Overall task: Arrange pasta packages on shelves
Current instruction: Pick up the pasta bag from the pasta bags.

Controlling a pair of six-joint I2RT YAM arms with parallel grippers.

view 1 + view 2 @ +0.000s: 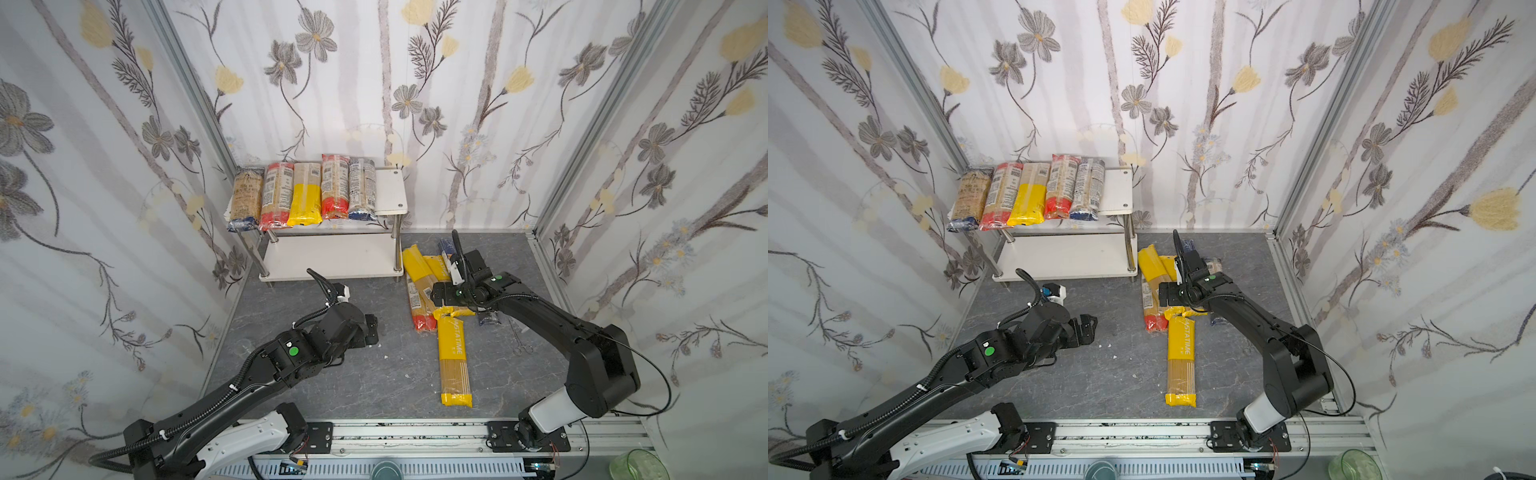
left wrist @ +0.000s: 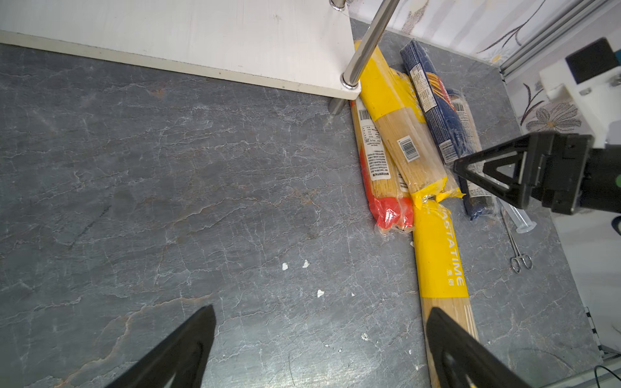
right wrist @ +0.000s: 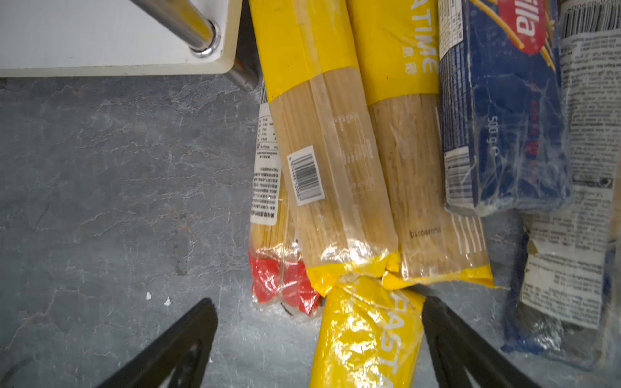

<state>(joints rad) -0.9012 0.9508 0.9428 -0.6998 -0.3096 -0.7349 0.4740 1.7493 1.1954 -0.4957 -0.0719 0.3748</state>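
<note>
Lining top shelf [image 1: 390, 189], five pasta packages [image 1: 305, 195].

Eleven pasta packages [image 1: 306, 195] show in all. Five lie on the far top board of the shelves [image 1: 390, 191]: two red-ended, two blue-ended and one yellow. Six lie on the grey floor [image 1: 332, 374] to the right: three yellow packets [image 1: 453, 361], one red-ended packet [image 2: 386, 188], one dark blue packet [image 2: 433, 100] and one clear packet with a white label [image 3: 584, 168]. The rack has two white boards. There are two robot arms [image 1: 582, 345], one pair of forceps [image 2: 519, 255] and one syringe [image 2: 519, 218].
</note>
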